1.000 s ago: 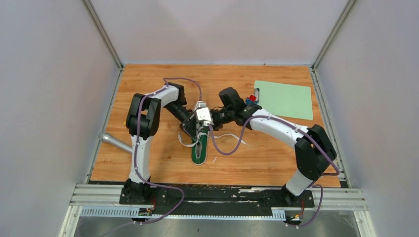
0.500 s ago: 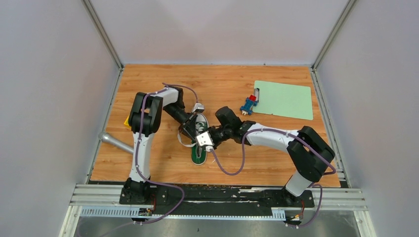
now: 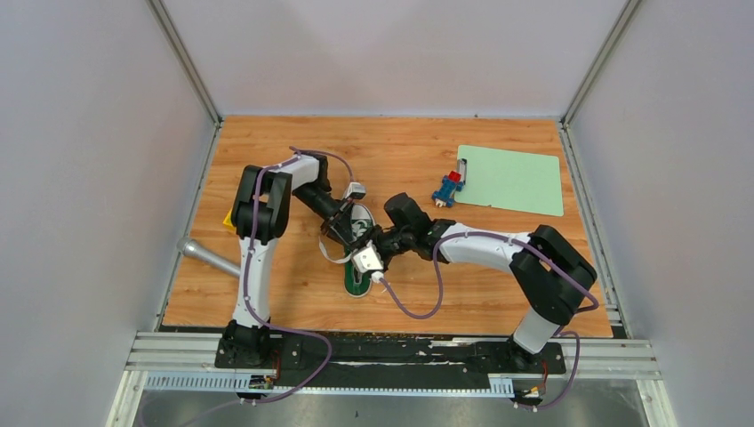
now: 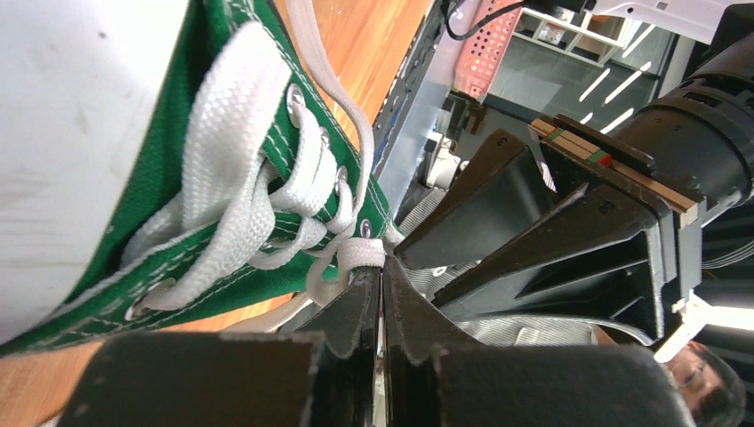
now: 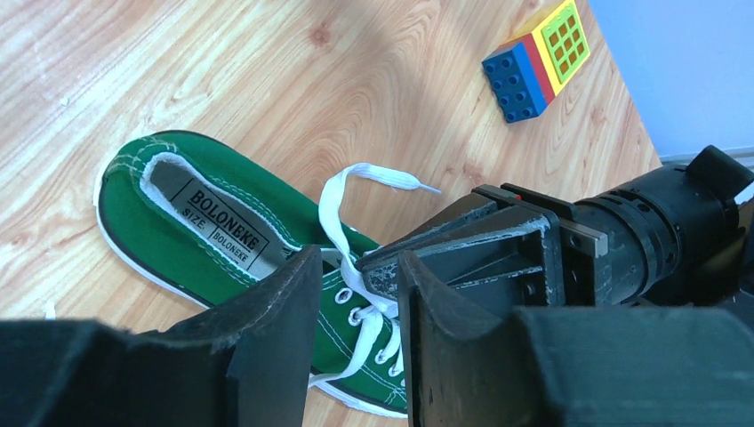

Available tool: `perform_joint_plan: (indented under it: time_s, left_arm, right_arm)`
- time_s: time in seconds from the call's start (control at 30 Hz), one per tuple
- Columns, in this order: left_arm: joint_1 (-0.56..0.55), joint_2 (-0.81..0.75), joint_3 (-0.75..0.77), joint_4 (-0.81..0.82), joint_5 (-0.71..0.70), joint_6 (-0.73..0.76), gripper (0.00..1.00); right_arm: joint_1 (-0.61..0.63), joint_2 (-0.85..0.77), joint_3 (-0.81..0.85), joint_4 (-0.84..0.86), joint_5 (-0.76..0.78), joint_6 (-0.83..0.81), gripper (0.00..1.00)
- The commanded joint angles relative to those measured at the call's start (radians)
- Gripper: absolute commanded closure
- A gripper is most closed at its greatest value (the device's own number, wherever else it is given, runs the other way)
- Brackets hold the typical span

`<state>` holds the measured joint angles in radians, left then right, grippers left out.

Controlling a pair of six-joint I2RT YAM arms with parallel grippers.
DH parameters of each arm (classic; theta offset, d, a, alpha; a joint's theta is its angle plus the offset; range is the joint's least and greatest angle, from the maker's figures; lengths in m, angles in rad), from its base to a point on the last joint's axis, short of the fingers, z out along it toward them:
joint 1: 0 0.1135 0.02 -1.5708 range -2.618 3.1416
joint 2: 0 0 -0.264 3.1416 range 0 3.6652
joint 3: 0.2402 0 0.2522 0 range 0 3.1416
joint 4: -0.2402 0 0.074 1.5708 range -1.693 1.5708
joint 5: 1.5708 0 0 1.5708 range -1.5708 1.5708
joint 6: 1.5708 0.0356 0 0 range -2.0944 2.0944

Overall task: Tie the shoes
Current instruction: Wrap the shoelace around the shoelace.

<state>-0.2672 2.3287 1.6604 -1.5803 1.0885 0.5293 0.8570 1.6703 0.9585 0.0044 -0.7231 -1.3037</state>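
The green shoe [image 3: 357, 280] lies mid-table, its white toe cap pointing away from the arm bases. Both wrist views show it too: canvas [image 4: 173, 169] and insole [image 5: 151, 213]. My left gripper [image 3: 342, 233] comes in from the far left. Its jaws [image 4: 381, 271] are shut, with a bend of the white lace [image 4: 360, 255] pinched at the tips by the upper eyelets. My right gripper [image 3: 358, 252] hovers over the lacing from the right, its tips [image 5: 358, 258] open with nothing between them. One lace end [image 5: 333, 209] loops up off the shoe.
A pale green clipboard [image 3: 514, 178] lies at the far right, with a coloured toy block [image 3: 448, 189] beside it. A grey metal cylinder [image 3: 206, 255] rests near the left wall. Something yellow [image 3: 229, 222] peeks out behind the left arm.
My right gripper has come down lower over the shoe and slightly toward the arm bases, uncovering more of the toy block. The left gripper has shifted slightly and stays at the eyelets.
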Motion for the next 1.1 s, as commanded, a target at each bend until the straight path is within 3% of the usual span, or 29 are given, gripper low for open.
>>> perform_joint_plan:
  time_s: [0.0,0.23,0.47,0.7,0.87,1.0,1.07]
  left_arm:
    - [0.005,0.022,0.033,-0.079,0.003,-0.014,0.92]
    - [0.005,0.017,0.033,-0.079,0.003,-0.015,0.92]
    - [0.005,0.002,0.035,-0.079,-0.001,-0.017,0.9]
    - [0.005,-0.001,0.044,-0.079,0.0,-0.027,0.84]
    - [0.006,0.001,0.05,-0.079,-0.003,-0.035,0.82]
    - [0.014,-0.01,0.059,-0.079,-0.013,-0.045,0.69]
    - [0.027,-0.02,0.064,-0.078,-0.013,-0.045,0.66]
  right_arm:
    - [0.004,0.029,0.034,-0.001,-0.007,-0.13,0.63]
    - [0.01,0.083,0.021,0.067,0.079,-0.239,0.67]
    - [0.011,0.083,0.024,0.073,0.096,-0.234,0.84]
    - [0.005,0.071,0.02,0.048,0.054,-0.303,0.76]
    - [0.005,0.085,0.035,0.004,0.043,-0.324,0.89]
    - [-0.004,0.074,0.036,-0.016,0.054,-0.307,1.0]
    - [-0.012,0.062,0.037,-0.046,0.053,-0.296,1.0]
